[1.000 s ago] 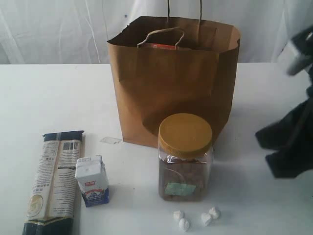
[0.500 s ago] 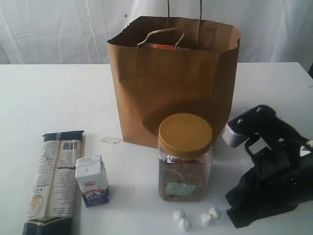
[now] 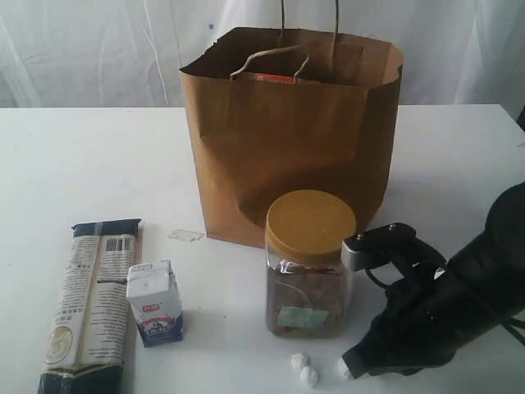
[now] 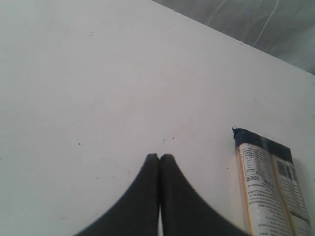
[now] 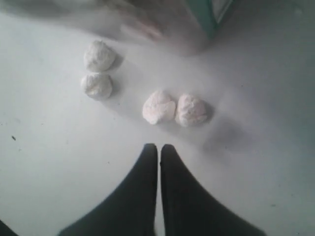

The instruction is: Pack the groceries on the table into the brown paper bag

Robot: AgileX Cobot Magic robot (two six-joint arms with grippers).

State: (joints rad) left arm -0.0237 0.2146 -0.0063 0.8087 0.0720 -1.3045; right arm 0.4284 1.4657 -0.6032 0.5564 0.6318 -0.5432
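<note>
Right gripper (image 5: pixel 158 148) pressed together, empty, just short of the small white wrapped pieces (image 5: pixel 174 109). We'd spread the jaws first, then straddle one piece.

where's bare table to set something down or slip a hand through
Widest bare stretch: the table left of the paper bag, beyond the pasta packet. Another lies right of the bag, beyond the right arm. A narrower gap runs between the carton and the jar. Crowded: before the jar, where the shut right gripper sits by the white pieces.
</note>
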